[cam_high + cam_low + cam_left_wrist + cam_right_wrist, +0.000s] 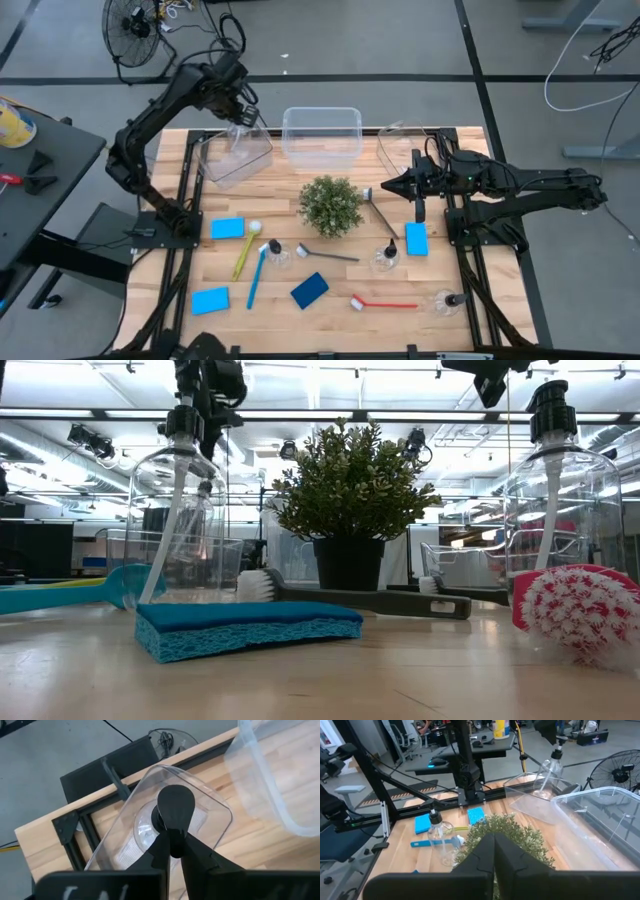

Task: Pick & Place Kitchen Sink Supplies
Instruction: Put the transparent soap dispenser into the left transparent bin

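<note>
1. We have one clear bottle (165, 820) clamped by its black cap in the left gripper (245, 110), suspended over the left bin (236, 155). Left wrist view looks straight down the cap, with the bin floor behind it.
2. Bottle's long axis reads close to vertical, cap up, base toward the bin. Right wrist view shows it hanging above the bin opening; we can't tell if the base touches the floor yet.
3. Step in hand, as we judge it: placing. Next move calls for lowering until the base seats inside the bin walls, then opening the fingers and lifting straight out so the cap doesn't snag.
4. Left bin sits upright on its base, but the bottle may tip on release.
5. Right gripper (385, 187) hovers right of the left bin, beyond the green plant (331, 205), fingers together, holding nothing.
6. Not yet placed, all on the near side of the left bin: three bottles, four blue sponges, and the yellow, blue, dark grey and red brushes.
</note>
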